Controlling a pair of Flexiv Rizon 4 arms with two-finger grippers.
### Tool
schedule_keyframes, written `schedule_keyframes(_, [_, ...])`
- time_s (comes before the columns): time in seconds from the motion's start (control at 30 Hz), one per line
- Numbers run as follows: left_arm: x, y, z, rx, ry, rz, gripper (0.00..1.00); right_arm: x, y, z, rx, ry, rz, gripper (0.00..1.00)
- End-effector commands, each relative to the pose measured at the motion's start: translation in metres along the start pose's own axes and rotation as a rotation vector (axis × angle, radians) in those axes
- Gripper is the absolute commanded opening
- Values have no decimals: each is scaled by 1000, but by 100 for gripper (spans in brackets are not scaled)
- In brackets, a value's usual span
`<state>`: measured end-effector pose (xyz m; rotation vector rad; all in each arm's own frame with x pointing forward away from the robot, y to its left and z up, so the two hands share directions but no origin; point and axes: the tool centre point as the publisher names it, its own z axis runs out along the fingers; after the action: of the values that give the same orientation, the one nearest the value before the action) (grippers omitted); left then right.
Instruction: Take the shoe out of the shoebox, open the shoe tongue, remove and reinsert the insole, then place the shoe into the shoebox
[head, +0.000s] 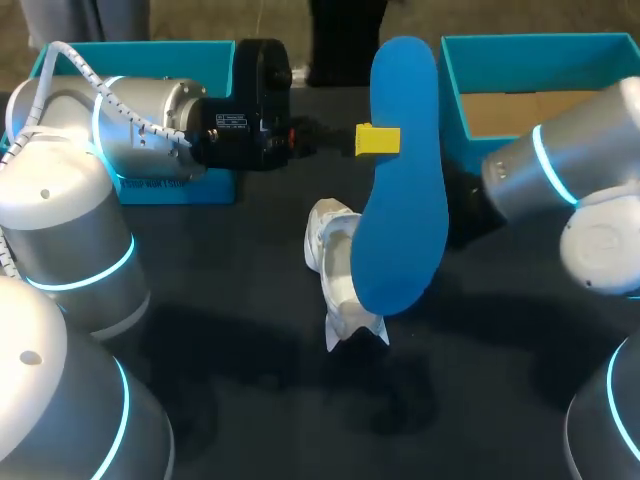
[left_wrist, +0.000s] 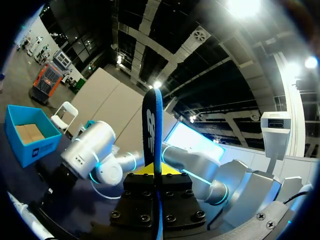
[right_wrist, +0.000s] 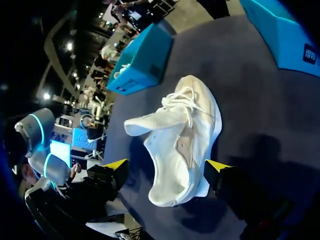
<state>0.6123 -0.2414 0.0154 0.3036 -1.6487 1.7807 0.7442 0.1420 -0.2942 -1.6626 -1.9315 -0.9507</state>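
Observation:
My left gripper (head: 384, 140) holds the blue insole (head: 403, 180) up in the air above the table's middle, shut on its edge. In the left wrist view the insole (left_wrist: 152, 130) stands edge-on between the yellow tips of that gripper (left_wrist: 157, 170). The white shoe (head: 334, 270) lies on the dark table, partly hidden behind the insole. In the right wrist view the shoe (right_wrist: 182, 140) lies with its heel end between the spread fingers of my right gripper (right_wrist: 167, 167), which is open; one finger stands clear of the shoe. In the head view the insole hides the right gripper.
A blue shoebox (head: 540, 90) with a brown inside stands at the back right. A second blue box (head: 150, 60) stands at the back left, behind my left arm. Bare dark tabletop (head: 250, 380) lies in front of the shoe.

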Motion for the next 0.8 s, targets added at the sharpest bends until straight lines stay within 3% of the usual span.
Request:
schedule_keyframes(0.03, [0,1,1,3,0,1,0,-4,-1,-20,-15,180,-8,100])
schedule_keyframes(0.3, [0,1,1,3,0,1,0,9,14,-43,-63,431,-36,100])
schedule_keyframes(0.67, [0,1,1,3,0,1,0,9,14,-43,-63,431,-36,100])
schedule_keyframes(0.8, [0,1,1,3,0,1,0,10,21,-56,-125,451,-1,100])
